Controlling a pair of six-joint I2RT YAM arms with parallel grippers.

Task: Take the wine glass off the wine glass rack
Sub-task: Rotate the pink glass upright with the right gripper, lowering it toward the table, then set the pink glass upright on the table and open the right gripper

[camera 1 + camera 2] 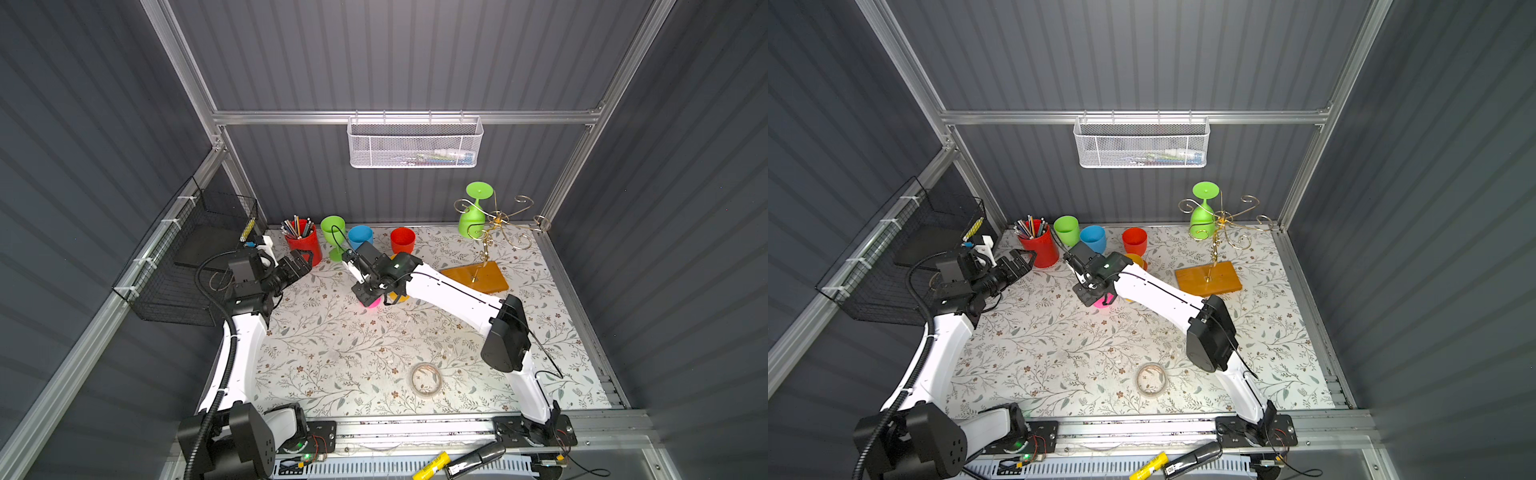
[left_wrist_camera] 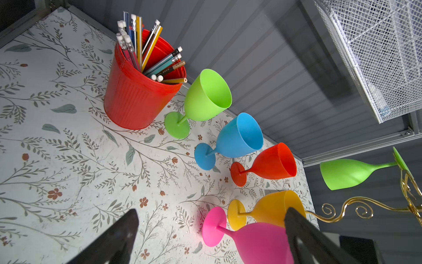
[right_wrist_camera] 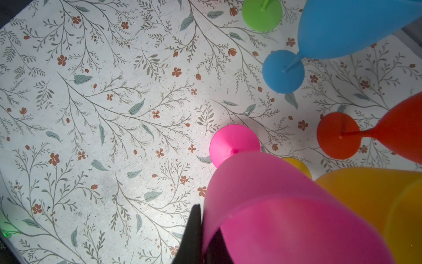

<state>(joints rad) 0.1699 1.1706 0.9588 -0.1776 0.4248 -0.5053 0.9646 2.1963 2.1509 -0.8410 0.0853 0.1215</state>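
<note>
The gold wire wine glass rack stands on its orange-brown base at the back right. A green wine glass hangs upside down from one of its arms. My right gripper is mid-table, shut on the rim of a pink wine glass, one finger inside the bowl and one outside. The pink foot looks set on the table. My left gripper hovers open beside the red pencil cup, holding nothing.
Upright green, blue and red glasses line the back edge, with a yellow one under my right wrist. A red pencil cup, a tape roll, a white mesh basket and a black wire basket are nearby.
</note>
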